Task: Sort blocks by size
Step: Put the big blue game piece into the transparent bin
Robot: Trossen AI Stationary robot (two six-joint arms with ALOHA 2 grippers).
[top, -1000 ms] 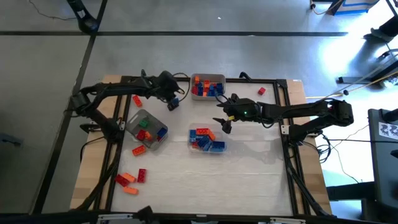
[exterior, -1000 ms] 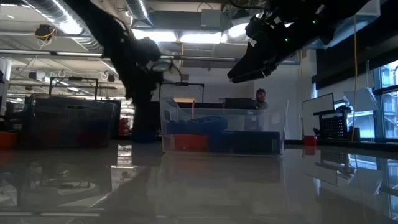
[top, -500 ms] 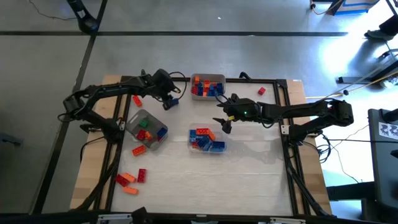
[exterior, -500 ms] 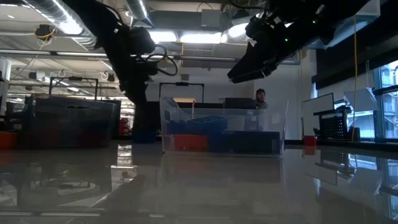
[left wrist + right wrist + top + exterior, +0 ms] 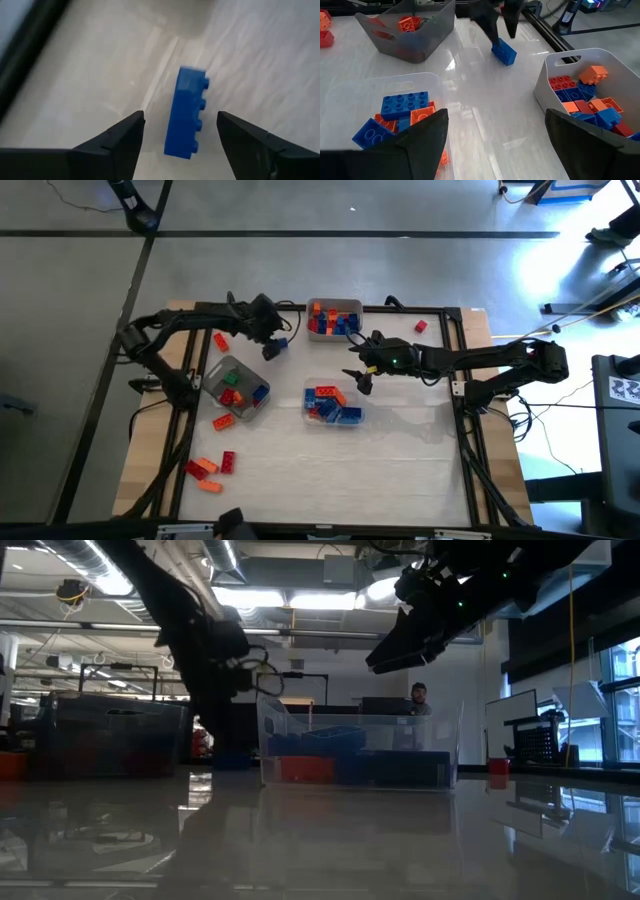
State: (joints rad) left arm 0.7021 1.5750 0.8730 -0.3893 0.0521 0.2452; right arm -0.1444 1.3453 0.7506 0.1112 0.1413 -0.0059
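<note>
A blue brick (image 5: 187, 112) lies on its side on the table, between the two fingers of my left gripper (image 5: 181, 122), which is open and points down at it; a gap shows on each side. In the high view the brick (image 5: 282, 341) lies at the far left of centre, beside my left gripper (image 5: 270, 349). It also shows in the right wrist view (image 5: 504, 51). My right gripper (image 5: 361, 383) is open and empty, held above the table between the far clear tray (image 5: 352, 306) and the middle clear tray (image 5: 308, 412).
A grey tray (image 5: 222, 369) with red, green and blue bricks stands at the left. Both clear trays hold blue, red and orange bricks. Loose bricks lie at the far left (image 5: 220, 340), the near left (image 5: 210, 468) and the far right (image 5: 420, 326). A person (image 5: 420, 698) stands beyond the table.
My left arm has shifted its pose: its wrist has risen a little and then come down again over the blue brick. My right arm has kept still.
</note>
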